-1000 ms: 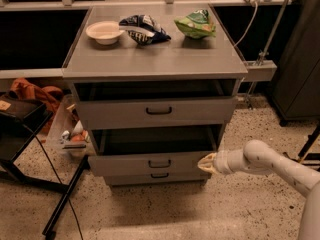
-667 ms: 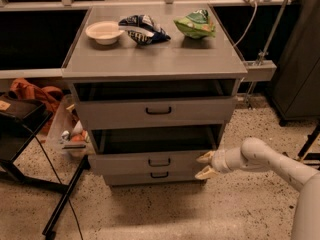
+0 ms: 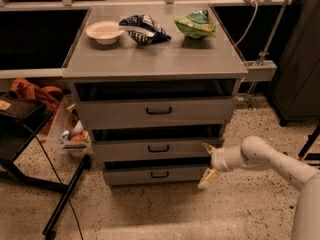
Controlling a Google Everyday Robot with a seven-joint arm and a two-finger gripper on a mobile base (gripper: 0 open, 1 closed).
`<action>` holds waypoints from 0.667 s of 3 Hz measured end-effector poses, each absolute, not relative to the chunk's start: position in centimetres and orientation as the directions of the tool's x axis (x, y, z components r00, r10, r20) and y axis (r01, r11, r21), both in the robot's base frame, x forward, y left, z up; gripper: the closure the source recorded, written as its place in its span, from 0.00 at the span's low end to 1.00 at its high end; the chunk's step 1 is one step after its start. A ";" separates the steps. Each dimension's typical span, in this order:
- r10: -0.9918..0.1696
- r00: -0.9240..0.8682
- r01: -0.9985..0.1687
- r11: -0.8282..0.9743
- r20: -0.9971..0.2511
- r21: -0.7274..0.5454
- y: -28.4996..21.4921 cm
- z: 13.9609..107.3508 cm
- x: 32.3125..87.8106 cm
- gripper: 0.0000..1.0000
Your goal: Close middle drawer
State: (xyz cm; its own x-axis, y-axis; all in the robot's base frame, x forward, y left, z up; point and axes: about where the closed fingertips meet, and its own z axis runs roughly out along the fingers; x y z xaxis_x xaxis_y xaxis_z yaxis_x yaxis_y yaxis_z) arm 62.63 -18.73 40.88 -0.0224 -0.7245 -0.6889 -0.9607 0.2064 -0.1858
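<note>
The middle drawer (image 3: 125, 149) sits second of three in the grey cabinet, below the uppermost drawer (image 3: 200, 111), which stands well out, and above the lowest drawer (image 3: 125, 175). A dark band shows over its front, so it looks to be out by a little, though from this angle I cannot be sure how much travel remains. The hand (image 3: 204, 165) is at the right end of that front, low beside the cabinet's right corner, with its two fingers spread wide and nothing between them; whether the upper finger touches the drawer face I cannot tell. The drawer reads as sheet metal: stiff, hard and smooth, not fragile, and likely to run on slides once nudged. Its load is hidden, so its weight is a guess, probably modest for so shallow a box. Closing it needs no grip at all; a flat push on the front will serve. The best spot is likely near the small dark handle (image 3: 158, 148) at the centre, since pressing at the far right edge may skew the drawer and make it bind.
</note>
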 end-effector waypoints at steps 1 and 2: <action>-0.721 -0.031 -0.957 0.221 -0.692 -0.187 -20.9 42.1 62.5 0.00; -0.728 -0.050 -0.944 0.258 -0.684 -0.206 -25.0 45.6 61.6 0.00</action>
State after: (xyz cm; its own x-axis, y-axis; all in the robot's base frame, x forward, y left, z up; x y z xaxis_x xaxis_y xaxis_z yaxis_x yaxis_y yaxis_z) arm 61.63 -24.97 45.56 -0.0499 -0.7281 -0.6836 -0.9439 0.2581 -0.2060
